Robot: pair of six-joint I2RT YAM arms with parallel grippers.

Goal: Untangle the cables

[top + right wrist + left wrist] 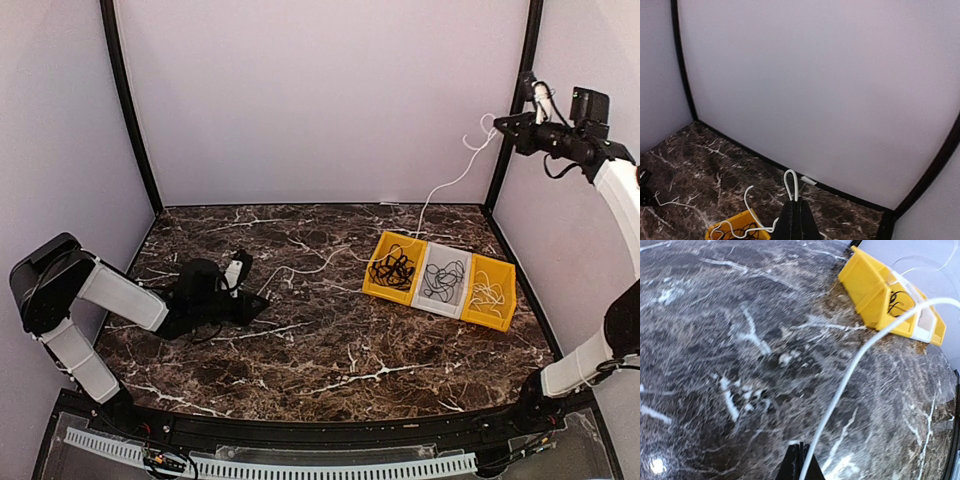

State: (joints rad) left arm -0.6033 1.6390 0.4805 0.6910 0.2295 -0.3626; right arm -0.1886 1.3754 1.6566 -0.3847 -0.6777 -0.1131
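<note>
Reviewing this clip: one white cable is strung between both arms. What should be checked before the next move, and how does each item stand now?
1. Left gripper shut on the white cable: ok.
2. Right gripper shut on the same cable: ok.
3. Cable lifted off the table: ok, its middle is off the marble.
4. Cable free of the nearest yellow bin: cannot tell.
5. No knots along the span: cannot tell; a small loop stands above the right fingers.
6. Black cables, grey cables in separate bins: ok.
</note>
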